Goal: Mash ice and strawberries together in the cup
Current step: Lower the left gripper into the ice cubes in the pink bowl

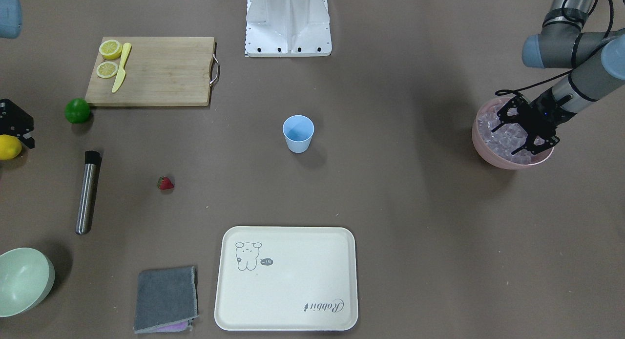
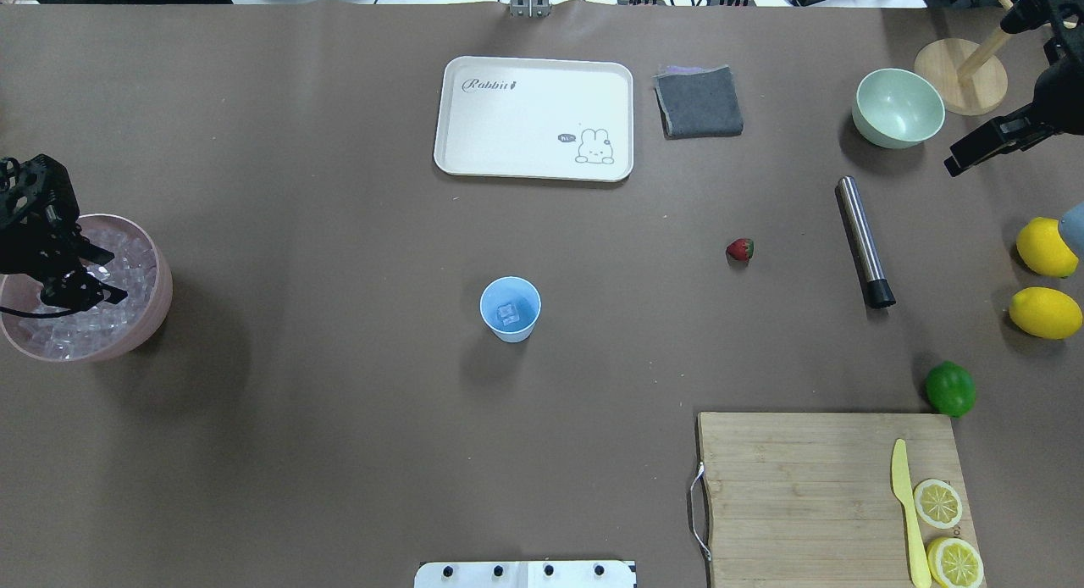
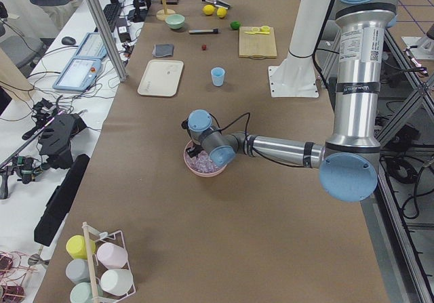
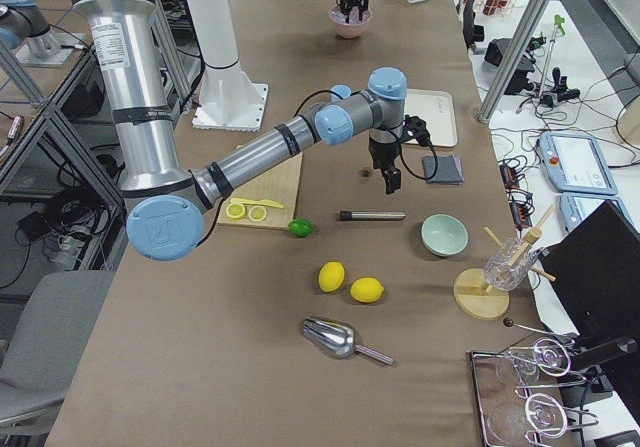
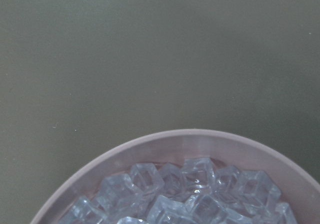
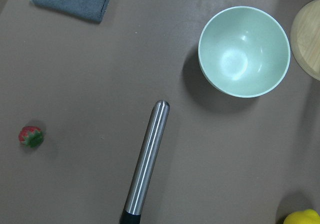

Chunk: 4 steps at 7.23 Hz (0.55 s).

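The pale-blue cup (image 2: 510, 308) stands upright mid-table with a couple of ice cubes (image 2: 508, 314) in it. Far to the robot's left, a pink bowl (image 2: 146, 324) is heaped with more ice (image 5: 190, 196). My left gripper (image 2: 114, 276) is open, its fingers spread just over that heap (image 1: 488, 134). One red strawberry (image 2: 739, 250) lies on the table right of the cup, near a steel muddler (image 2: 862, 241). Only part of my right gripper (image 2: 965, 156) shows, high above the table beside the pale-green bowl (image 6: 244, 51). I cannot tell whether it is open or shut.
A cream tray (image 2: 533, 118) and a grey cloth (image 2: 699, 101) lie at the far side. A wooden cutting board (image 2: 804, 486) holds lemon halves and a yellow knife. A lime (image 2: 949, 388) and two lemons (image 2: 1046, 313) sit at the right edge, near a wooden stand (image 2: 961, 75).
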Tool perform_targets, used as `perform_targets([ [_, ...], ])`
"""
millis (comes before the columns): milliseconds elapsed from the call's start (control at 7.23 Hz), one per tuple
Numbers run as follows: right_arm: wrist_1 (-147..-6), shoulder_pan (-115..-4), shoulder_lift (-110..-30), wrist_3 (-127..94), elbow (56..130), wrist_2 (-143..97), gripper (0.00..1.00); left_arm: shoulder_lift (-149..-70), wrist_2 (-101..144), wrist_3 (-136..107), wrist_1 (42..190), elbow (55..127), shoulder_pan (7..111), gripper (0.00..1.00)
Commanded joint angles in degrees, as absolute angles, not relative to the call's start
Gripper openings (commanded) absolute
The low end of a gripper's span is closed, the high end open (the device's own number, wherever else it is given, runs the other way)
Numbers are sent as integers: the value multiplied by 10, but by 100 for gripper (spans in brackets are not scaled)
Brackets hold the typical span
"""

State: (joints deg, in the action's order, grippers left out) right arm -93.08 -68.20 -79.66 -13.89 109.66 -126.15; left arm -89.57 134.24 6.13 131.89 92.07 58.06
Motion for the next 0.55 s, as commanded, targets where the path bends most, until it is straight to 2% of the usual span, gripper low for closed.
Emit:
perform_targets([
  [0,-931,-682,-797,-139,1097,-1261,100,-889,1358,60,1318,930,581,20],
  [138,-931,-682,-798,-139,1097,-1261,100,-888,1371,61,1318,930,582,0],
  [415,-931,-682,-801,-140,1100,-1263,100,-891,1392,61,1317,929,599,0],
])
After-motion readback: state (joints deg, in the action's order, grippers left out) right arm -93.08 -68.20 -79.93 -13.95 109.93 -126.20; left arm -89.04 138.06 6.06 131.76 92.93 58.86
